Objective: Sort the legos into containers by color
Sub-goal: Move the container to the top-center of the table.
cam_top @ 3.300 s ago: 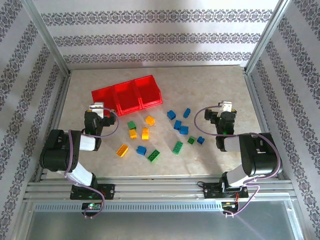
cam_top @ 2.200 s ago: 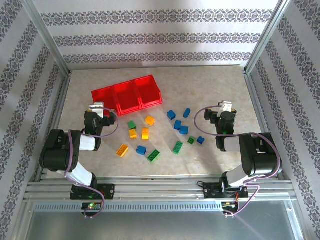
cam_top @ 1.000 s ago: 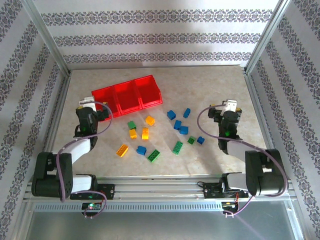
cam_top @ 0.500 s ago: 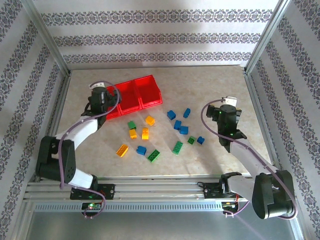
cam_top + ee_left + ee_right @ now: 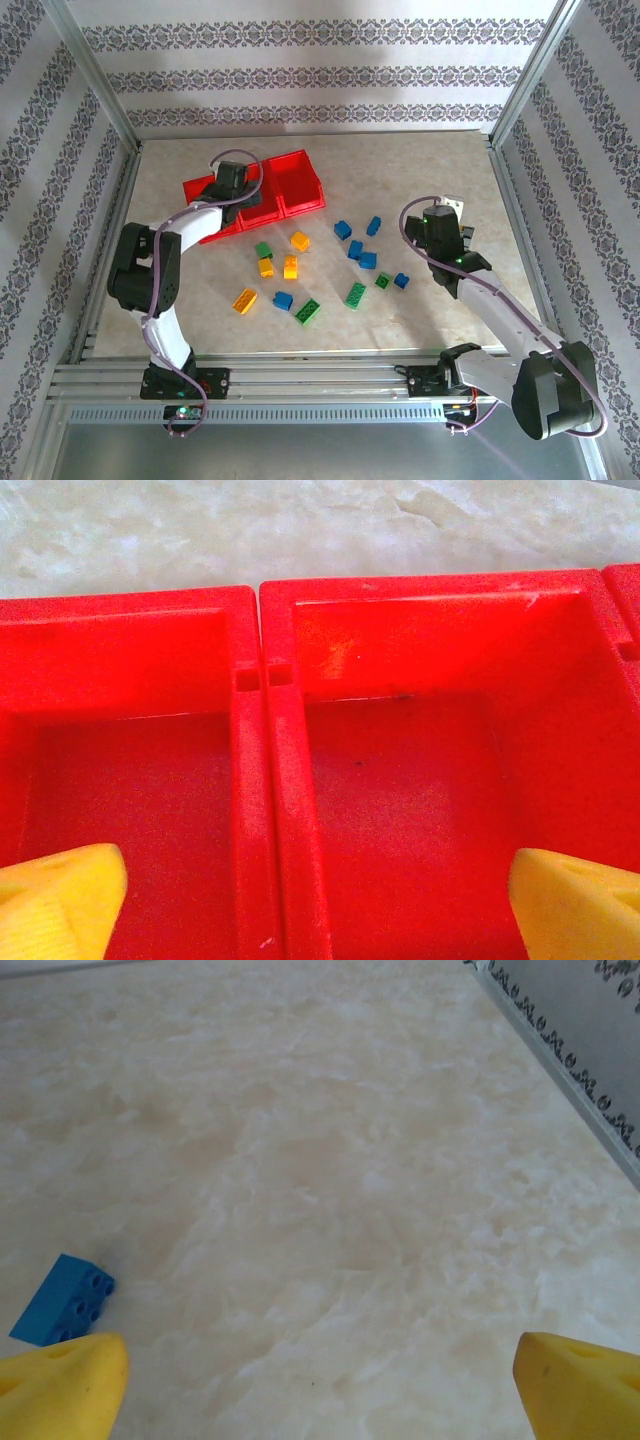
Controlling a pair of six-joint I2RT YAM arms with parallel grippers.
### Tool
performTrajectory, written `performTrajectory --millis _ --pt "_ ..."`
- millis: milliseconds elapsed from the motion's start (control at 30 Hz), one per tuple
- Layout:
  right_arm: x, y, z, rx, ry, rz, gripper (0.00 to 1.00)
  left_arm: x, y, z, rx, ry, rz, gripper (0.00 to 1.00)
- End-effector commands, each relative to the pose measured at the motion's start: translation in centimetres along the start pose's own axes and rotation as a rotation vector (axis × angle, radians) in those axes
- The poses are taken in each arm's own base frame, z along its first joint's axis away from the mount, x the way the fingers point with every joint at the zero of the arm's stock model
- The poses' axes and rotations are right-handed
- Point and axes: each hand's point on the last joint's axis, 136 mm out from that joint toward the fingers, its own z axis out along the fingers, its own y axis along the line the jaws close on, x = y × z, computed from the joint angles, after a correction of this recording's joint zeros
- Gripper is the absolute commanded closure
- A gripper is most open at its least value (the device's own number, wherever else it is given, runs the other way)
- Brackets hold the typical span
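The left gripper hangs over the containers, its yellow fingertips spread wide with nothing between them (the wrist view looks at a slant past them). One tip is above one compartment and the other above its neighbour, with the dividing wall running between; both floors seen there are plain red plastic. Behind the gripper the left arm folds sharply at the elbow near the table's eight o'clock edge, and the forearm runs toward one o'clock to the bins. The right gripper is also spread wide and holds nothing, well above bare tabletop, with the right arm reaching rightward from its base to a sharply folded elbow and the forearm running back toward eleven o'clock. A blue brick lies just beyond its left tip. The containers sit at about ten o'clock of the table's middle. The legos lie loose on the table at four to five o'clock of the containers, with the right gripper at about three o'clock of the scatter.
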Motion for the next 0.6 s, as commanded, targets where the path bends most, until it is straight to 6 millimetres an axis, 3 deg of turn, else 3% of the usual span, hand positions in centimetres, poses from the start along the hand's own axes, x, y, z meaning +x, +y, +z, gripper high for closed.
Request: performTrajectory --millis 0,233,567 --pt "0.9 0.0 0.0 0.018 0.047 0.032 0.02 0.8 -0.7 1.0 0.012 0.058 0.03 0.13" --pt "2.0 0.8 0.7 -0.001 0.117 0.059 0.04 2.0 -3.4 2.4 0.087 0.103 0.08 0.37" --pt "3.7 3.5 1.8 -0.066 0.212 0.102 0.13 3.1 -6.9 3.2 0.165 0.127 0.09 0.42"
